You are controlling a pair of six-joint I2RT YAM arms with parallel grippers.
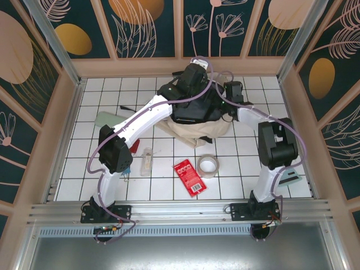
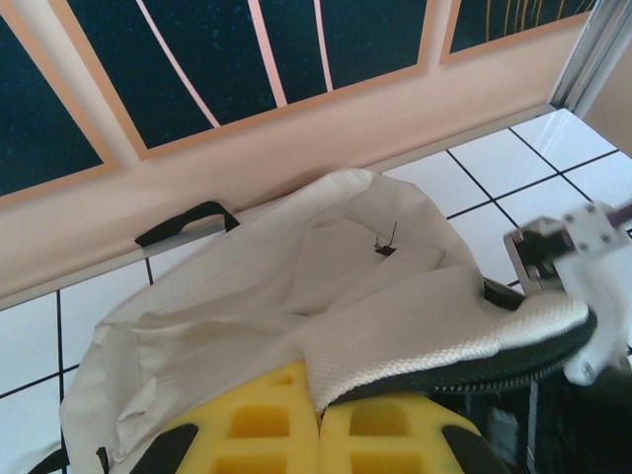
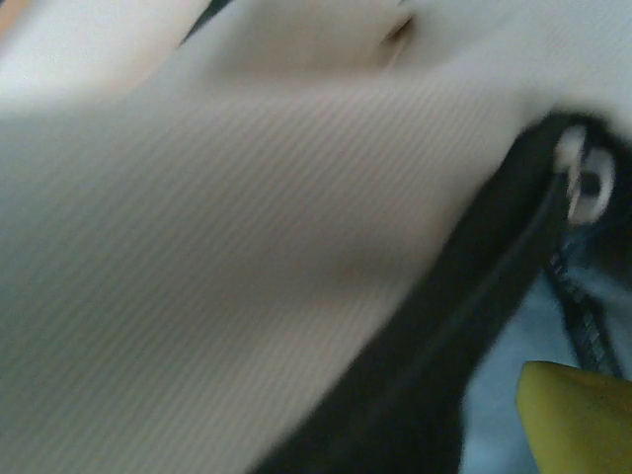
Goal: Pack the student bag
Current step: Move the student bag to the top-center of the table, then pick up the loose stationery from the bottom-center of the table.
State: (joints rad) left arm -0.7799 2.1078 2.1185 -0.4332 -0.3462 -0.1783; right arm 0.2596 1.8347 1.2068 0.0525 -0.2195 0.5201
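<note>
The student bag [image 1: 197, 126], cream-beige with black zipper lines and straps, lies slumped at the back middle of the tiled table. My left gripper [image 1: 194, 76] hangs over its far side. In the left wrist view the yellow jaws of my left gripper [image 2: 326, 405] are shut on a fold of the student bag's [image 2: 296, 286] cream fabric beside the black zipper edge. My right gripper [image 1: 233, 91] is at the bag's right side, open. In the right wrist view the bag's cloth [image 3: 247, 247] sits blurred against the camera and one yellow fingertip [image 3: 573, 420] shows at the lower right.
A red packet [image 1: 189, 176], a roll of clear tape [image 1: 207, 165] and a clear slim item [image 1: 146, 161] lie on the near tiles. A pale green flat item [image 1: 109, 120] lies at the left and a teal one [image 1: 291, 180] by the right arm's base. The wooden wall [image 2: 247, 158] stands right behind the bag.
</note>
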